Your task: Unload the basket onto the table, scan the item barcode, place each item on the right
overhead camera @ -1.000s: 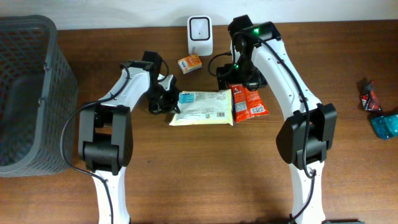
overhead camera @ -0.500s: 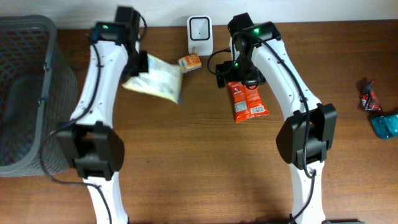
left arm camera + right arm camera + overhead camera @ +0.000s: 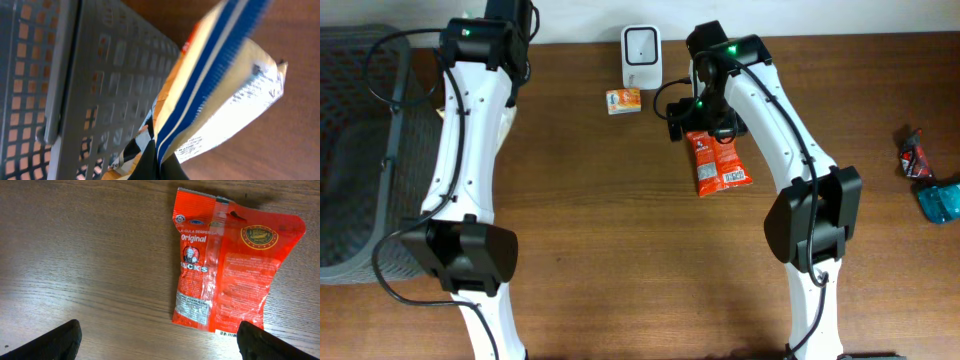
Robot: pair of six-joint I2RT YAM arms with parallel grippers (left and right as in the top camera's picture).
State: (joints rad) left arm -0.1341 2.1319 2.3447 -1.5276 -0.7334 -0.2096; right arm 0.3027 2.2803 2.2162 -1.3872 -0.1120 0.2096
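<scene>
My left gripper (image 3: 159,152) is shut on the edge of a cream packet with blue stripes (image 3: 225,80), held in the air right beside the grey basket's mesh wall (image 3: 100,75). From overhead the left arm (image 3: 480,45) reaches to the far left by the basket (image 3: 360,150), and the packet is hidden there. The white scanner (image 3: 641,55) stands at the back centre. My right gripper (image 3: 162,340) hangs open above a red snack packet (image 3: 225,265) that lies flat on the table (image 3: 718,165), with a barcode strip (image 3: 227,334) at its near edge.
A small orange box (image 3: 624,100) lies just in front of the scanner. A red-black wrapper (image 3: 914,155) and a teal packet (image 3: 940,202) lie at the far right edge. The basket fills the left side of the table.
The left arm lifted the cream packet off the table and swung it back and left to the basket. The orange box turned slightly. The right arm has stayed put.
</scene>
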